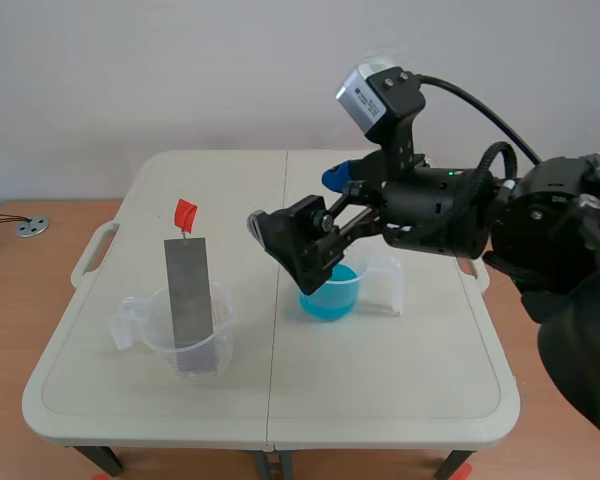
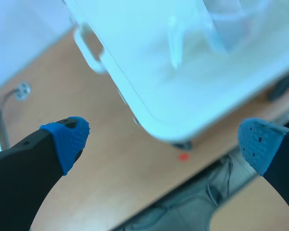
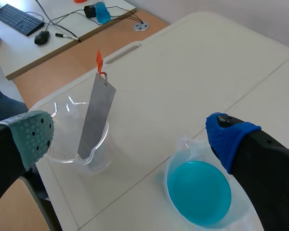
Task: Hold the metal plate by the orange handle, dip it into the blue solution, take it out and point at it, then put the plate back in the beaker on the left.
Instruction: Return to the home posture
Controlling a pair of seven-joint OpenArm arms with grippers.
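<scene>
The grey metal plate [image 1: 190, 290] stands tilted in the clear beaker [image 1: 180, 335] on the table's left, its orange handle [image 1: 185, 212] sticking up. The beaker of blue solution [image 1: 330, 290] sits near the middle. My right gripper [image 1: 295, 205] hovers open above and between the two beakers, holding nothing. In the right wrist view the plate [image 3: 97, 118], its handle [image 3: 99, 60] and the clear beaker [image 3: 79, 139] lie ahead of the grey-green pad side of my right gripper [image 3: 130, 137]; the blue solution [image 3: 198, 192] is under the blue-pad finger. My left gripper [image 2: 161, 139] is open over the wooden desktop beside the table's edge.
The white folding table [image 1: 380, 390] has a centre seam and side handles. A desk with a keyboard [image 3: 19, 19], mouse and cables stands beyond the table's left side. A socket in the wooden desktop lies left of the table. The left arm is outside the scene view.
</scene>
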